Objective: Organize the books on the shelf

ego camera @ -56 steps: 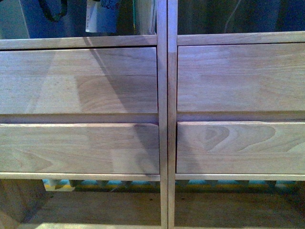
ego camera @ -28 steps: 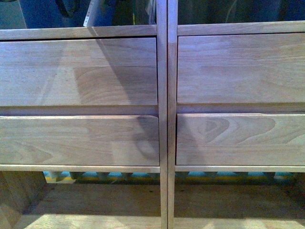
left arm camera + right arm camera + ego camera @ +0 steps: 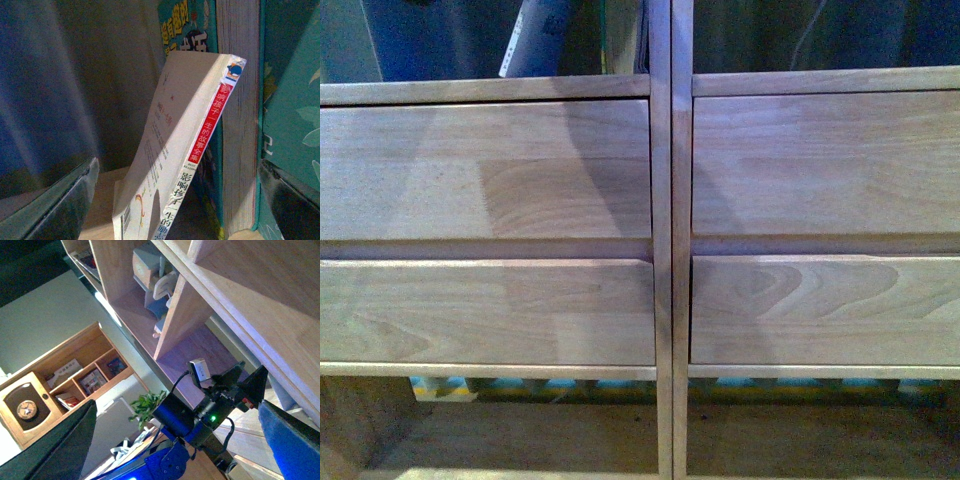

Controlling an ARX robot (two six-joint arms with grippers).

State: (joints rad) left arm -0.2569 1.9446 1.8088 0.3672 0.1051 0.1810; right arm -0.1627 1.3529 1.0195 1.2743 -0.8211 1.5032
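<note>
We were inside a cubby of the shelf [image 3: 662, 250], partway through setting a book upright, as we judged it. In the left wrist view the paperback [image 3: 170, 165], whitish-covered with a red strip of print down its spine, leaned at a slant, its top edge resting against the page block of a thicker teal-covered book [image 3: 240, 125] that stood upright beside it. Its foot sat on the cubby floor, out from that thick book. The left fingers [image 3: 55, 200] showed as dark shapes at either side of that view, spread wide, with the paperback between them and no clear contact; we read the left hand as open and holding nothing. In the front view the drawer fronts [image 3: 485, 170] and a scrap of the paperback above them appeared. The right fingers [image 3: 280, 440], seen in the right wrist view, were also spread wide and empty, well away from the paperback, outside the shelf. The next move, we judged, called for nudging the paperback's foot toward the thick book so that it stood flush, gently, since so thin a book might buckle or slide flat
</note>
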